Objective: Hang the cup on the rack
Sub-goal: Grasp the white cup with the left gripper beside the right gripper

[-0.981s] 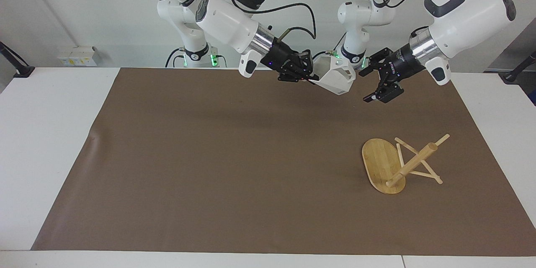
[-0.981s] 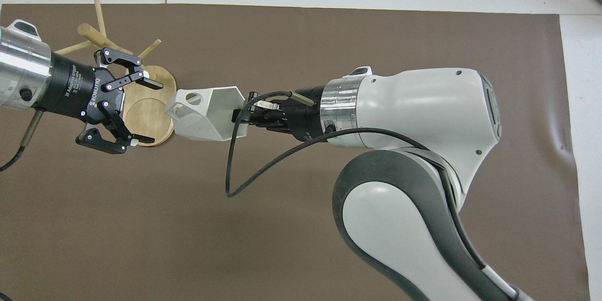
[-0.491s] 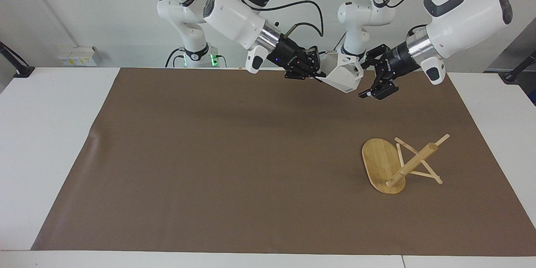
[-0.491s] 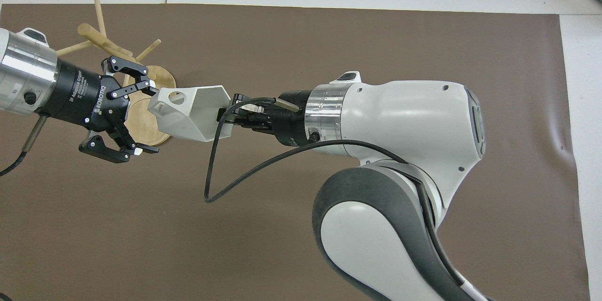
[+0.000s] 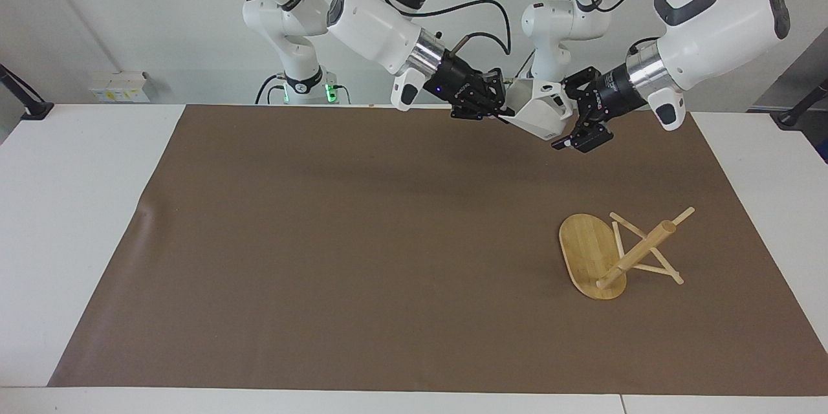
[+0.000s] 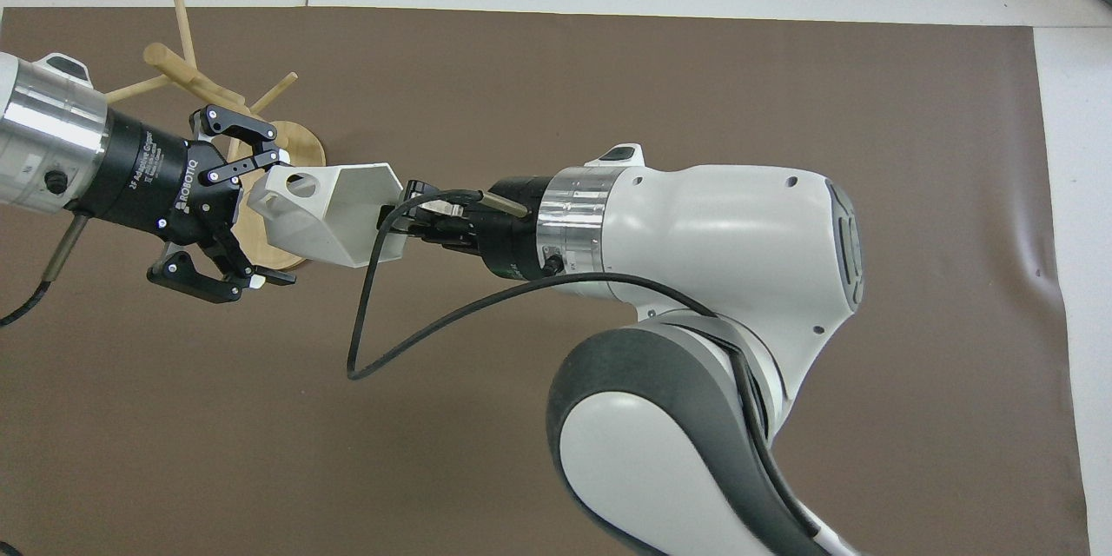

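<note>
Holding the cup out sideways in mid-air, the right gripper has its fingers pinched on the rim, handle end pointing at the left gripper. That left gripper sits with jaws spread wide around the handle end and nothing clamped in them; whether a pad is brushing the handle I can't tell. All of this hangs above the brown mat, toward the left arm's end of the table.

Down on the mat, farther from the robots, the rack stands upright, post rising up off the oval base edge, pegs sticking out from it. No trouble there: the pegs are ready to take a cup.

Risk at the handover looks real too. If the right lets go before the left has bitten firmly, the cup drops to the mat. Those faceted sides give slanted surfaces, so a closing jaw could twist it or squeeze it out. A rim pinch is thin; any nudge may lever it loose.
</note>
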Robot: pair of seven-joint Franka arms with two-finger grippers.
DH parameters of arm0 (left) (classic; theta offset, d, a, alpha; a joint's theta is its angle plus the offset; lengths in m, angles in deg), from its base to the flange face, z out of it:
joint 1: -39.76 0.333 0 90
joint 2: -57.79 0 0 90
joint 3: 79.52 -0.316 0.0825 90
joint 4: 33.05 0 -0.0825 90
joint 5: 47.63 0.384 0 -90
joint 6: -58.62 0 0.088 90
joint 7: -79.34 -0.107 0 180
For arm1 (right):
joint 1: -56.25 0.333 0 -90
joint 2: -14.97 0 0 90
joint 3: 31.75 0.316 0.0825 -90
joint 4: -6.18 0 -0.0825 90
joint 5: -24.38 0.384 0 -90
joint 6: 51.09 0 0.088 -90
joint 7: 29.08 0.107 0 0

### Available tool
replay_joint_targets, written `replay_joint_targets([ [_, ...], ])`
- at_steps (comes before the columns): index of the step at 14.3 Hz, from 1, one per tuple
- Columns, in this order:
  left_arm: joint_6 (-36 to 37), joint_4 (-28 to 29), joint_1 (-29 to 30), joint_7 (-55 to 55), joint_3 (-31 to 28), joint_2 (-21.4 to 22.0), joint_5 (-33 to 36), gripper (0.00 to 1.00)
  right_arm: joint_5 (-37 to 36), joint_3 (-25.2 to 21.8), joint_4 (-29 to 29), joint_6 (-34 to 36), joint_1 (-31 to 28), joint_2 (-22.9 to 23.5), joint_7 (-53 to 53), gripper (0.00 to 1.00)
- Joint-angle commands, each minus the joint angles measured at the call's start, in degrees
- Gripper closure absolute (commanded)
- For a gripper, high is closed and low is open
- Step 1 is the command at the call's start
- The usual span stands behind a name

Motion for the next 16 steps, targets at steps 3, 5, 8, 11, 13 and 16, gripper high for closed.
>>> replay_joint_targets([
  [3, 1.4, 0.25, 0.37, 1.09, 0.01, 1.39, -1.27, 0.0, 1.58, 0.97, 0.07, -1.78, -0.16, 0.32, 0.79, 1.0],
  [5, 1.48, 0.42, 0.11, 1.17, 0.01, 1.65, -1.36, 0.0, 1.58, 0.97, 0.07, -1.78, -0.16, 0.32, 0.79, 1.0],
  [8, 1.4, 1.21, -0.07, 1.52, -0.08, 2.27, -1.36, 0.0, 1.58, 0.97, 0.07, -1.78, -0.16, 0.32, 0.88, 1.0],
  [11, 1.4, 1.48, -0.07, 2.14, -0.08, 2.27, -1.36, 0.0, 1.58, 0.97, 0.07, -1.78, -0.16, 0.32, 1.14, 1.0],
  [13, 1.13, 2.27, -0.25, 2.49, -0.08, 2.8, -1.36, 0.0, 1.58, 0.97, 0.07, -1.78, -0.16, 0.32, 1.14, 1.0],
  [16, 1.04, 2.36, -0.33, 2.58, -0.08, 2.97, -1.36, 0.07, 1.58, 0.97, 0.07, -1.78, -0.16, 0.41, 1.14, 1.0],
])
